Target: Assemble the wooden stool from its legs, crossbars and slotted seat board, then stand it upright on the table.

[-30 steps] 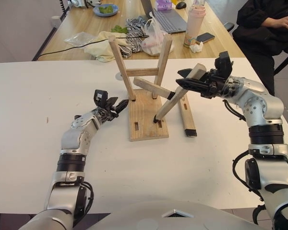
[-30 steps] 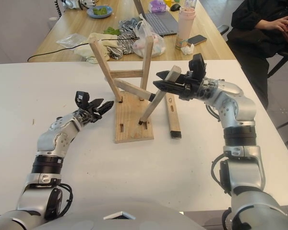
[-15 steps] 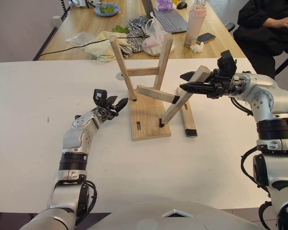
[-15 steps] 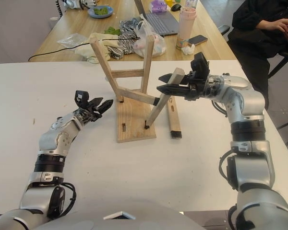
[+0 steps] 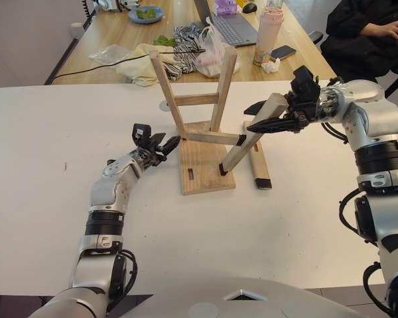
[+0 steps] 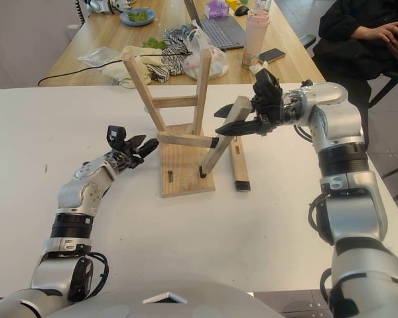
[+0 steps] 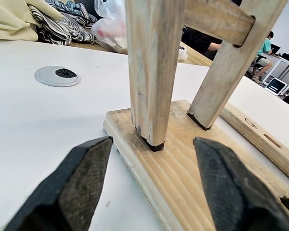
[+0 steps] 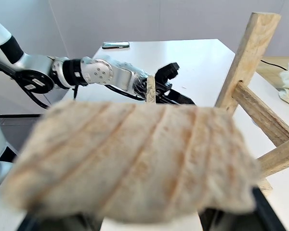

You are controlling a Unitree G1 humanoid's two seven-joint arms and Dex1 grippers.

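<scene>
The slotted seat board lies flat on the white table. Two legs stand in its far slots, joined by a crossbar. A third leg leans with its foot in a near slot. My right gripper is shut on that leg's top end. A second crossbar juts level from this leaning leg toward the left, its other end free. My left gripper is open at the board's left edge, its fingers either side of the far left leg's foot without touching it.
A loose wooden leg lies on the table right of the board. A round cable grommet sits behind the board. A wooden desk with clothes, bags, laptop and bottle stands beyond the table's far edge.
My right gripper has turned with the third leg, which keeps about the same slant. The second crossbar has gone from slanted to level. My left gripper edged closer to the board.
</scene>
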